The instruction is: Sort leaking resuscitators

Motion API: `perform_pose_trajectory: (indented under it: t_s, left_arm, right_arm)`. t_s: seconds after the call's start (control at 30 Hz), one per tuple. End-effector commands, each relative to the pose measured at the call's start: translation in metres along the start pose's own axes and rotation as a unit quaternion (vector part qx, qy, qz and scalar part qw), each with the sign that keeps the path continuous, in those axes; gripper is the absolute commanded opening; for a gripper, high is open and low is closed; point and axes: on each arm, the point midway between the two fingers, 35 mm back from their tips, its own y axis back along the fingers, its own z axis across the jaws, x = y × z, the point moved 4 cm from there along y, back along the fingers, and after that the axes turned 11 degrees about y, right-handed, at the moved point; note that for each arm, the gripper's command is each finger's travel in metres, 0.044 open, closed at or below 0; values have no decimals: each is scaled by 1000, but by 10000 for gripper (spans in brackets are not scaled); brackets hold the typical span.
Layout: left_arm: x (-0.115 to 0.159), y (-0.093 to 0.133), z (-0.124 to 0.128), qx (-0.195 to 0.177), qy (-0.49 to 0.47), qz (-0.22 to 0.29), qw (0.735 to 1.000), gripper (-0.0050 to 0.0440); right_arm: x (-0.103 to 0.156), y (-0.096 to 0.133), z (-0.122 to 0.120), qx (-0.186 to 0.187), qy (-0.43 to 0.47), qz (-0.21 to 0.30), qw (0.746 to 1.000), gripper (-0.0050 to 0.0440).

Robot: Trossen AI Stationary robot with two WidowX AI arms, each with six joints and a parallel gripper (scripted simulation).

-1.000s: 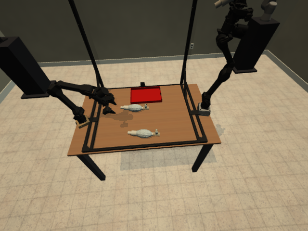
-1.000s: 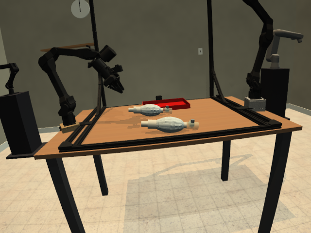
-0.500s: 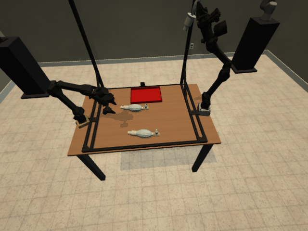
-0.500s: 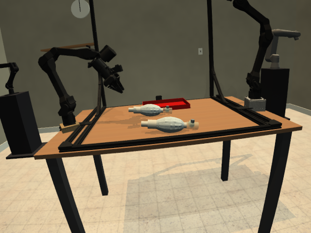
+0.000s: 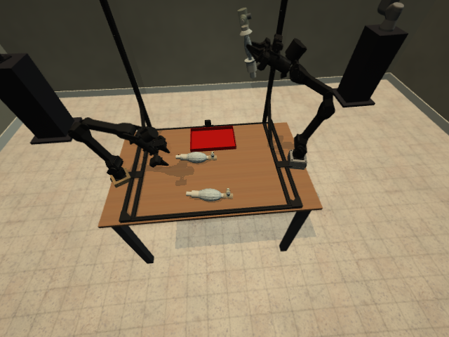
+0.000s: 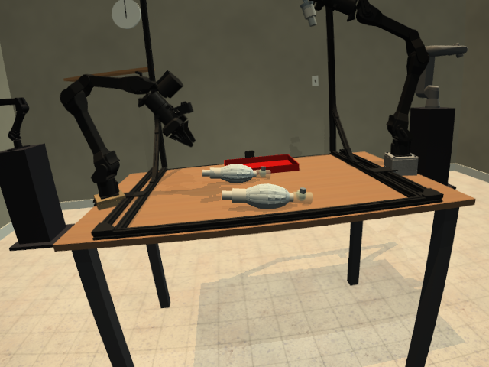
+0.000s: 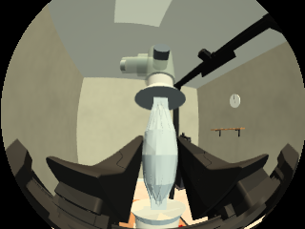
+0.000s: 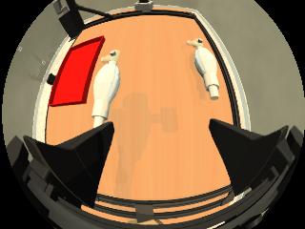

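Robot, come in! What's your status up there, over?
Left pincer shut on a resuscitator, high above the table. Right pincer open, empty. Red tray empty; another unit lies close beside it.

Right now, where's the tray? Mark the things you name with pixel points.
Top view: the tray (image 5: 212, 138) (image 6: 276, 163) (image 8: 76, 76) is at the far side, near the middle, just beyond one lying unit (image 5: 196, 157) (image 6: 237, 173) (image 8: 106, 88).

Bright red all over, that shallow rectangular tray (image 5: 212, 138) (image 6: 258, 163) (image 8: 77, 72); streaky brown wood grain on the rectangular tabletop (image 5: 246, 174) (image 6: 189, 209) (image 8: 157, 167), and pale cream beige tiles, darker grid lines, across the floor (image 5: 224, 283) (image 6: 276, 308).
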Motion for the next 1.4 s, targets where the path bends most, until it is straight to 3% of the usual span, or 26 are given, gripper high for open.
perform_pose_trajectory:
  t_s: [0.0, 0.1, 0.23, 0.47, 0.67, 0.83, 1.03, 1.23, 1.37]
  left_arm:
    - [11, 2, 2, -4, 1, 25, 1000, 0]
    - [11, 2, 2, -4, 1, 25, 1000, 0]
    - [74, 0, 13, -25, -1, 137, 990, 0]
    - [159, 29, 30, -59, 0, 310, 949, 0]
    - [159, 29, 30, -59, 0, 310, 949, 0]
    - [212, 62, 40, -80, 0, 426, 901, 0]
    - [262, 113, 50, -106, 2, 554, 826, 0]
    - [262, 113, 50, -106, 2, 554, 826, 0]
    - [289, 151, 55, -120, 2, 635, 763, 0]
  right_arm:
    - [0, 0, 0, 1, 0, -1, 1000, 440]
    - [0, 0, 0, 1, 0, -1, 1000, 440]
    - [0, 0, 0, 0, -1, 0, 1000, 440]
    - [0, 0, 0, 0, -1, 0, 1000, 440]
    - [0, 0, 0, 0, -1, 0, 1000, 440]
    - [0, 0, 0, 0, -1, 0, 1000, 440]
    - [0, 0, 0, 0, -1, 0, 1000, 440]
    - [0, 0, 0, 0, -1, 0, 1000, 440]
    - [0, 0, 0, 1, 0, 0, 1000, 440]
